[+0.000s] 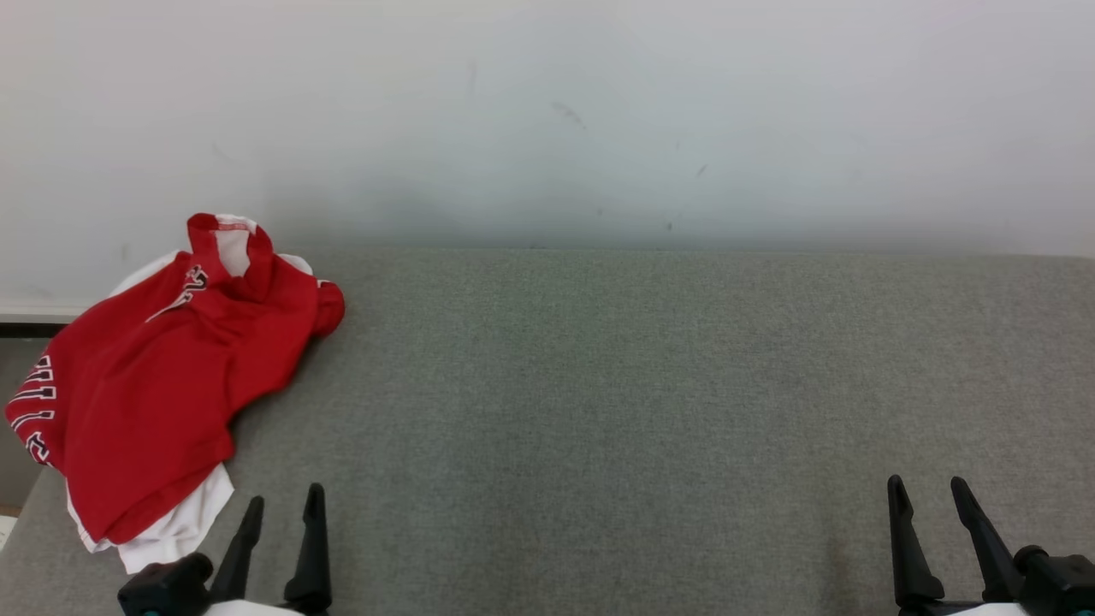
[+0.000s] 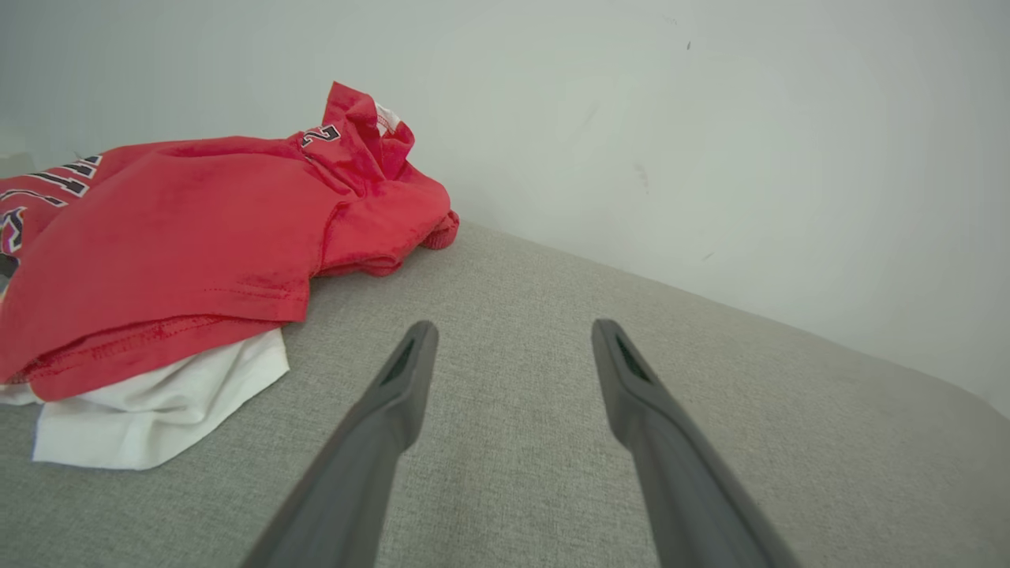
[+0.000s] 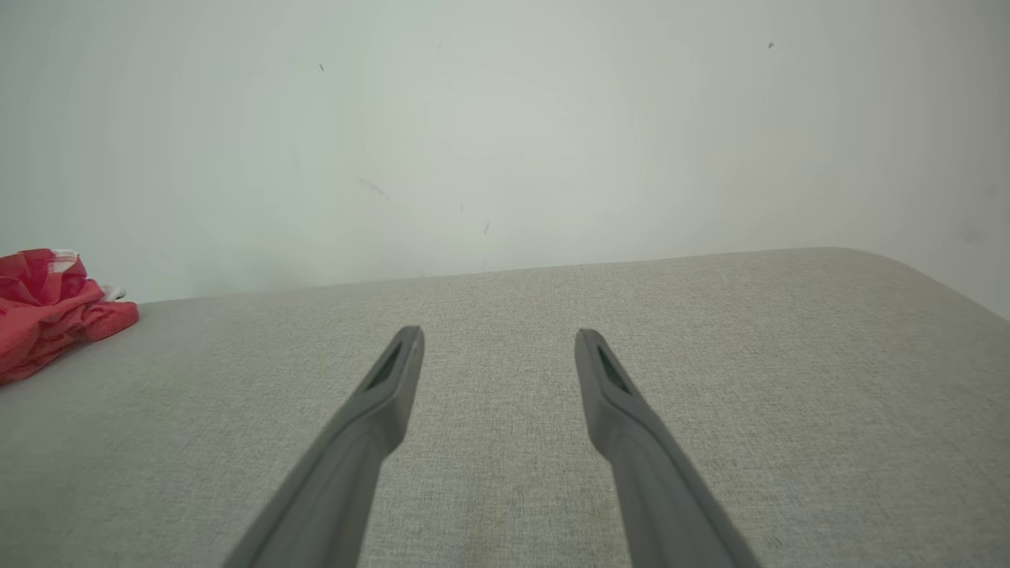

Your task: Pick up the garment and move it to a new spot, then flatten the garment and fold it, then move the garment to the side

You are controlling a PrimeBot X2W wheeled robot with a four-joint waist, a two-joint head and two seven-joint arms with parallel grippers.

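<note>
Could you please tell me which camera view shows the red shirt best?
The head view: the red shirt shows whole from above, crumpled. The left wrist view shows it closer but cut off at the left edge; the right wrist view catches a small red corner.

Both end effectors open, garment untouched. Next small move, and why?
Probably swing the left end effector left and forward toward the near hem of the red-and-white garment. It is open, empty and the closer one; the garment lies crumpled at the left edge of the grey surface, far from the right end effector, which is also open.
</note>
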